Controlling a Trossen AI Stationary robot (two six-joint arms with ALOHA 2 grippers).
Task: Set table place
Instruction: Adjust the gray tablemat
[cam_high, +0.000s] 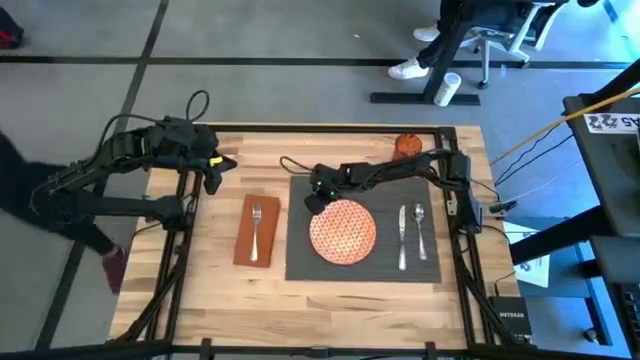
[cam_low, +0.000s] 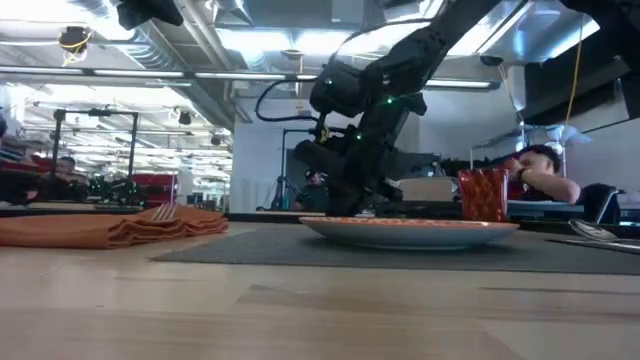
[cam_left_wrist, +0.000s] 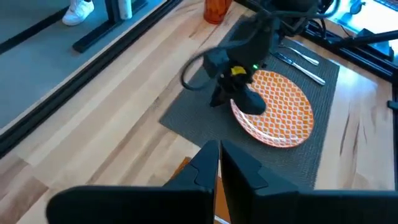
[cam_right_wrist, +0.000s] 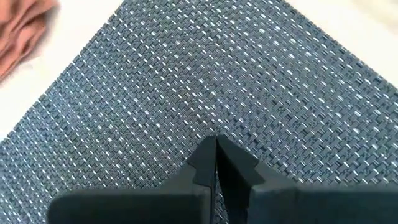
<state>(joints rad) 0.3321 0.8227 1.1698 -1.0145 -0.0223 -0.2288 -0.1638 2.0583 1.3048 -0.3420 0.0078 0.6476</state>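
A dark grey placemat (cam_high: 365, 260) lies on the table (cam_high: 210, 290). An orange-patterned plate (cam_high: 343, 230) rests on it, with a knife (cam_high: 403, 238) and spoon (cam_high: 420, 228) to the plate's right. A brown napkin (cam_high: 257, 230) lies left of the mat with a fork (cam_high: 256, 228) on top. An orange cup (cam_high: 408, 145) stands at the far edge. My right gripper (cam_high: 315, 202) is shut and low over the mat (cam_right_wrist: 186, 81), by the plate's far-left rim (cam_left_wrist: 239, 112). My left gripper (cam_left_wrist: 219, 152) is shut and hovers above the table's far left, holding nothing. My right gripper points its shut fingertips (cam_right_wrist: 205, 152) down at the placemat's weave beside the plate. Whether they touch the mat, I cannot tell.
Black rails (cam_high: 455, 215) run along the table's edges. Bare wood lies near the front edge (cam_high: 330, 310) and far left (cam_high: 250, 165). A person sits beyond the table (cam_low: 540, 170). A person's legs and a chair stand on the floor behind (cam_high: 450, 45).
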